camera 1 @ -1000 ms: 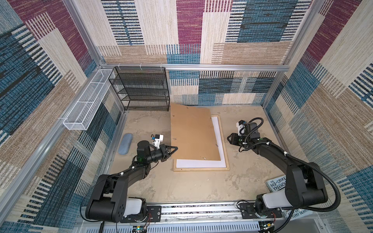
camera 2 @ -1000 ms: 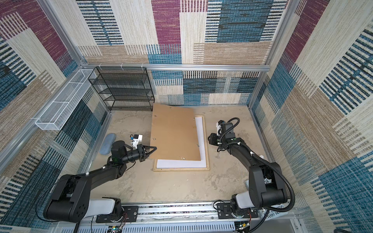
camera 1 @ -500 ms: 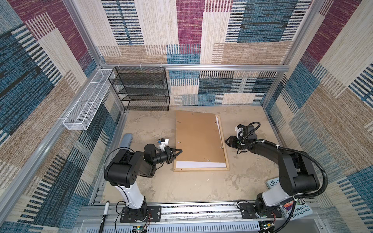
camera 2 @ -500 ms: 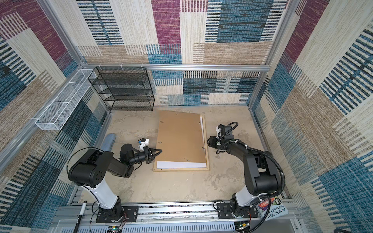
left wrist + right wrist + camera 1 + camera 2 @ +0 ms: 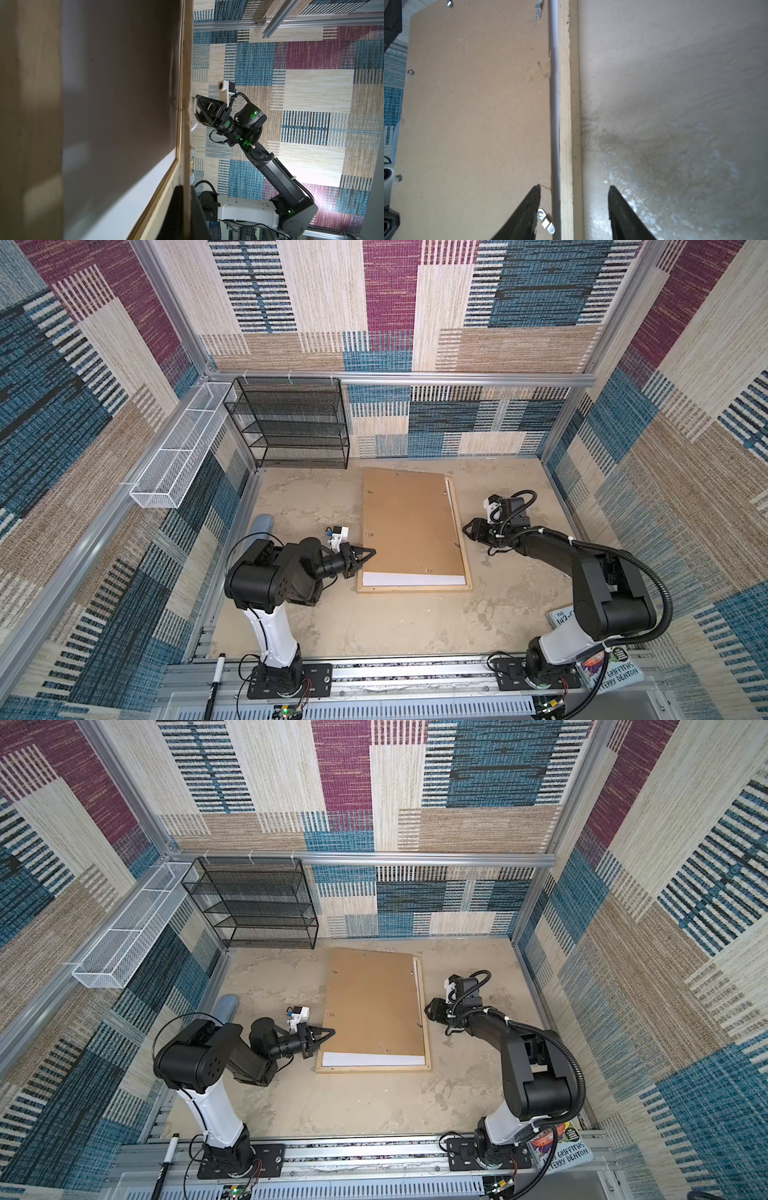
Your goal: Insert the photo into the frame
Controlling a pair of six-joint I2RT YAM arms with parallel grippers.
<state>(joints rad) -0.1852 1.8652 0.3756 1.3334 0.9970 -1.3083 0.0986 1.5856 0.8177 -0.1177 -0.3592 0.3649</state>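
Nearest, one book (image 5: 611,672) read "GRIFFITHS" and "TERRY DENTON", and one pen (image 5: 214,680) lay on the rail. My left gripper (image 5: 368,552) was pinched tight on the left edge of one brown board (image 5: 411,522). The board lay askew over the one pale wooden frame (image 5: 415,589), flat mid-table. My right gripper (image 5: 574,187) stood apart, empty, straddling the frame's right rail. I could not see the photo; only a white strip (image 5: 413,578) showed under the board. Behind were one black wire shelf (image 5: 291,427) and one white wire basket (image 5: 178,452).
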